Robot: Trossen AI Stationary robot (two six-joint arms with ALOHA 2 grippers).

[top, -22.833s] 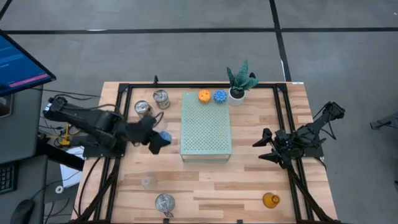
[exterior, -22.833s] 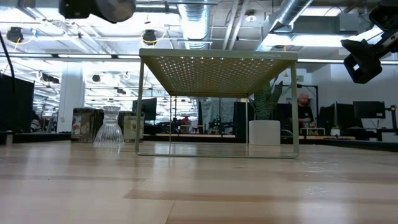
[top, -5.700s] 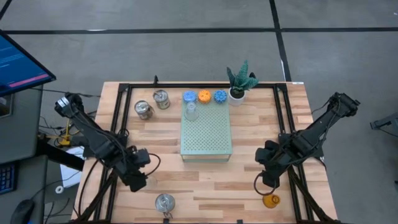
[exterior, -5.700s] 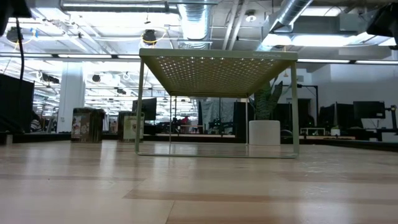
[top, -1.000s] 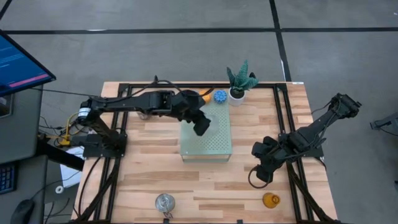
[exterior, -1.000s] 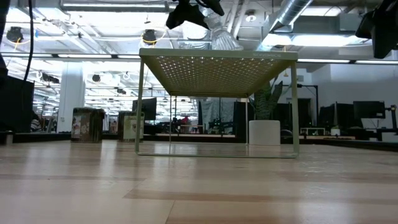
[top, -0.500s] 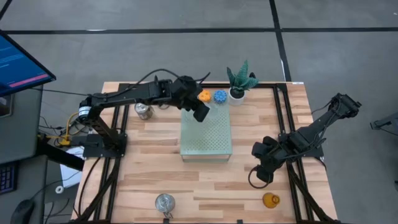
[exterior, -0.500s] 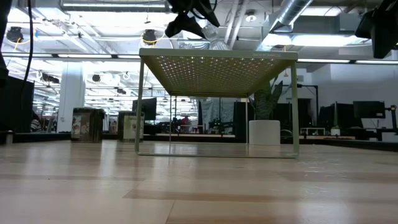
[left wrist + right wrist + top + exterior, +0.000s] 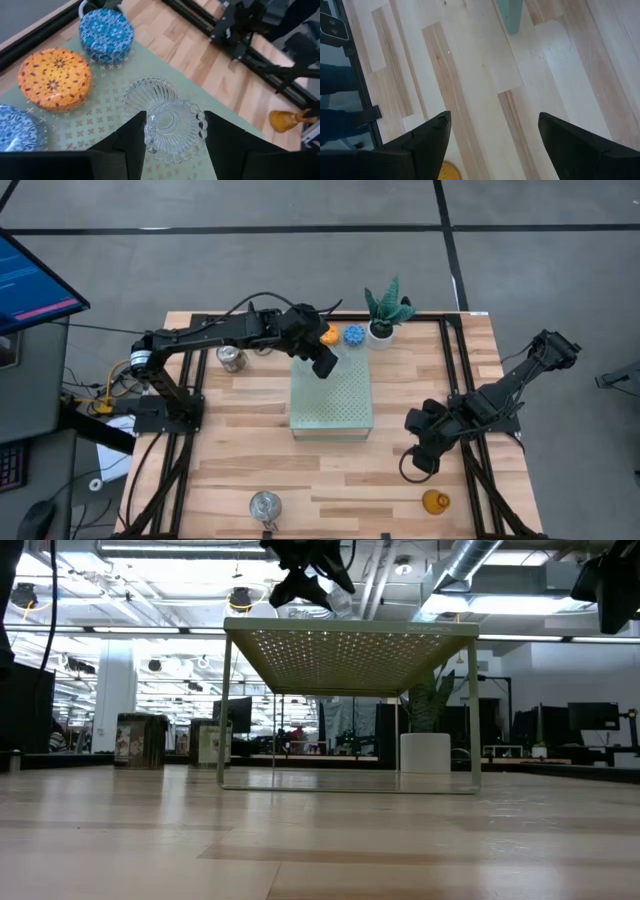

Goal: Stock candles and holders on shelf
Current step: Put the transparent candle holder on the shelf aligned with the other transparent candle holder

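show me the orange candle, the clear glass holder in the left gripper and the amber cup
orange candle [image 9: 54, 78], left wrist view, middle of its patterned top
clear glass holder [image 9: 174, 131], left wrist view, its beaded rim, between the fingers
amber cup [image 9: 434, 502], high view, centre of the cup

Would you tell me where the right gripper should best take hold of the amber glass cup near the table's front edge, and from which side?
Probably by the rim, coming down from above. The amber glass cup stands upright and alone on the wooden table, clear of the shelf, so nothing blocks a top approach. The right gripper hangs open close beside it; its fingers could straddle the round body just below the rim. The cup's finer shape is too small to judge.
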